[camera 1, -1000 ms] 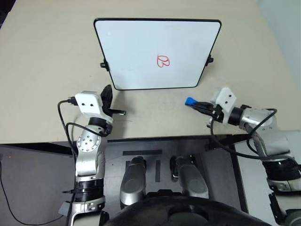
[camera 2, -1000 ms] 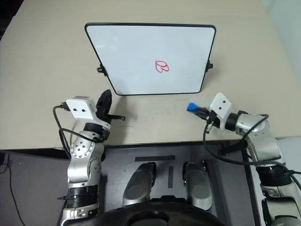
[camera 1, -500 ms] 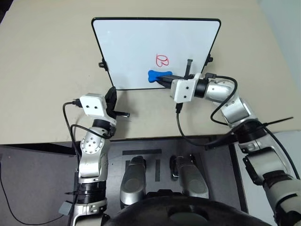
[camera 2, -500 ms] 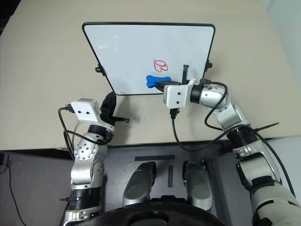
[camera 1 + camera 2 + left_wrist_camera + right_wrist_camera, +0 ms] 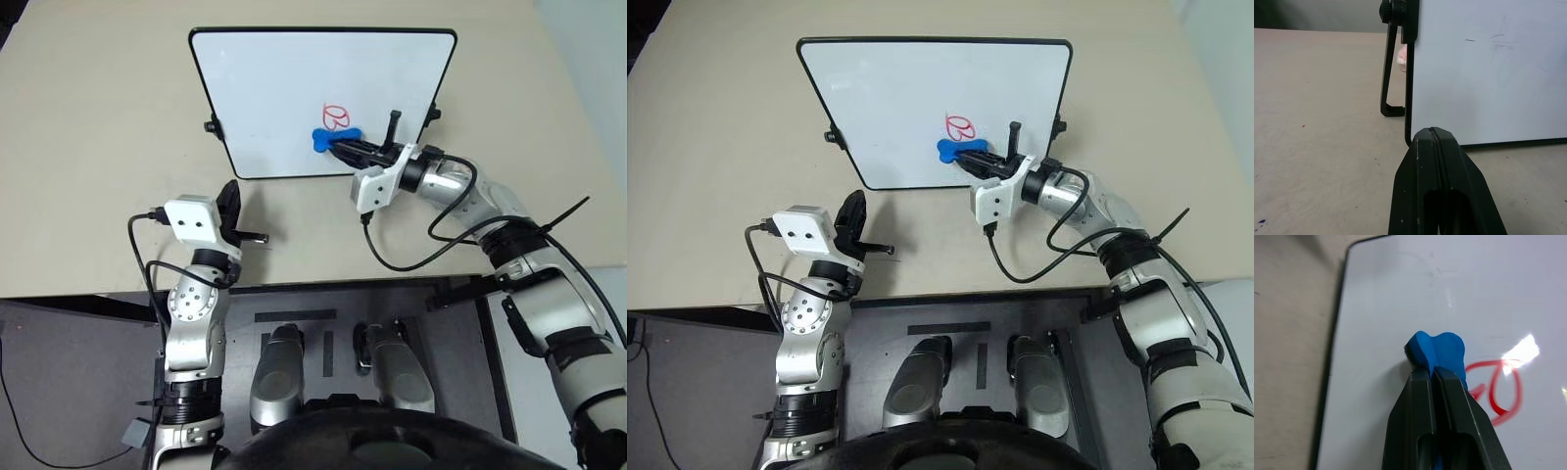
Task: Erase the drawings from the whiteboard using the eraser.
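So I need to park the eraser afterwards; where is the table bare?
Bare beige tabletop lies left of the black-framed whiteboard, and more to its right. Crowded: in front of the board, where the right gripper holds the blue bone-shaped eraser and the left gripper sits.

No label, brand or number can be read anywhere. The only mark is the red scribble (image 5: 336, 119) on the whiteboard (image 5: 274, 98), a looped, doodle shaped like a letter B.
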You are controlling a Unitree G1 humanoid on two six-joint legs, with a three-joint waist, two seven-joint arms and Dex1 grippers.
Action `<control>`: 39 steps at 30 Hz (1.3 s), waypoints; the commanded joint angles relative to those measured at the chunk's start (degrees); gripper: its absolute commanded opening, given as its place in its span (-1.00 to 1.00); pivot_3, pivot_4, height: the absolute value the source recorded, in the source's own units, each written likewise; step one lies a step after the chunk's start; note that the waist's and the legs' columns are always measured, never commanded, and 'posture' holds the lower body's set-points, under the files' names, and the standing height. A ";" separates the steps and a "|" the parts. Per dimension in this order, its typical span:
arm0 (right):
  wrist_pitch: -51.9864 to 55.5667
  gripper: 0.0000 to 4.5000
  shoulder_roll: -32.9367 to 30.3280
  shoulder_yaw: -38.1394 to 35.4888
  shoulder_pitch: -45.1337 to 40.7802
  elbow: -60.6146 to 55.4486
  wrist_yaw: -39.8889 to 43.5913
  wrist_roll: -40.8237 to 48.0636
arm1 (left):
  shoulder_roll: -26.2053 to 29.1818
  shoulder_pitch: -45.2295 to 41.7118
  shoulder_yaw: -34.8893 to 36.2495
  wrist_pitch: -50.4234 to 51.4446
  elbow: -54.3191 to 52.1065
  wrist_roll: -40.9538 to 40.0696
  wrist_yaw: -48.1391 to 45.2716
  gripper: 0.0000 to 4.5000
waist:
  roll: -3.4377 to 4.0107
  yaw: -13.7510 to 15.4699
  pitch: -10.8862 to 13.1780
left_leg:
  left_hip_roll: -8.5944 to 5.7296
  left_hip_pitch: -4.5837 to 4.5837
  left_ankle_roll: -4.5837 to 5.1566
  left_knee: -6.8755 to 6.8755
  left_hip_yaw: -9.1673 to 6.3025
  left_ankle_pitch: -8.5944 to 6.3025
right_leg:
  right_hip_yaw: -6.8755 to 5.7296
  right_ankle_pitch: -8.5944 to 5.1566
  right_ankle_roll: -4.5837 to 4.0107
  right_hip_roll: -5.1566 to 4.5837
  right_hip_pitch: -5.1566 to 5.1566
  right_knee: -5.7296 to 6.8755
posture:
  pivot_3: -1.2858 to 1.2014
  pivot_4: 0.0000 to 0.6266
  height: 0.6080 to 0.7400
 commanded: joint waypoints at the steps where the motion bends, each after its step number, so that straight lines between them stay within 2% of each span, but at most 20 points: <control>1: 1.01 -0.99 -1.75 -3.89 -3.64 0.45 -7.39 -0.93 | 0.17 -1.02 0.06 -1.31 -1.63 0.02 -0.26 -1.00 | 0.00 -0.02 0.00 | 0.01 0.00 0.00 0.00 0.00 0.00 | 0.00 0.08 0.01 0.00 -0.03 0.00 | 0.03 -0.52 1.00; 8: 1.17 -0.99 -3.06 -3.61 -3.93 0.33 -10.39 -0.62 | 0.10 -1.75 -0.20 -1.31 -0.86 0.02 -0.57 -1.00 | 0.00 -0.06 0.00 | 0.04 0.01 0.00 0.00 0.01 0.01 | 0.00 0.41 -0.04 0.01 -0.14 -0.03 | 0.03 -0.52 1.00; 18: 1.27 -0.99 -1.45 0.25 1.29 3.95 -5.25 0.24 | 0.17 -2.11 -0.17 -0.95 -0.90 0.00 -0.98 -1.00 | -0.02 -0.11 -0.01 | 0.06 0.02 0.02 0.00 0.03 0.04 | 0.02 0.35 0.04 0.03 -0.14 -0.11 | 0.03 -0.52 1.00; 25: 1.40 -0.99 -1.18 0.09 1.34 5.32 -3.33 0.78 | 0.33 -2.01 -0.14 -0.60 -1.22 -0.05 -1.20 -1.00 | -0.01 -0.19 0.00 | 0.07 0.02 -0.03 -0.01 0.08 0.01 | 0.09 0.36 0.03 0.02 -0.20 -0.13 | 0.03 -0.52 1.00; 31: 1.32 -0.99 -2.28 -2.47 -0.38 3.03 -9.12 -0.40 | 0.37 -2.01 -0.21 -0.42 -1.35 -0.07 -1.36 -1.00 | -0.01 -0.18 0.01 | 0.07 0.00 -0.07 -0.01 0.09 -0.02 | 0.12 0.35 0.04 0.02 -0.22 -0.14 | 0.03 -0.52 1.00; 39: 0.60 -0.99 -1.63 -3.86 -3.22 -2.07 -9.13 1.38 | 0.16 -2.63 -0.60 -0.57 -0.60 0.01 -1.57 -1.00 | 0.00 -0.45 0.04 | 0.07 -0.10 -0.07 -0.05 0.11 -0.02 | 0.22 0.36 0.04 0.06 -0.42 -0.14 | 0.03 -0.52 1.00</control>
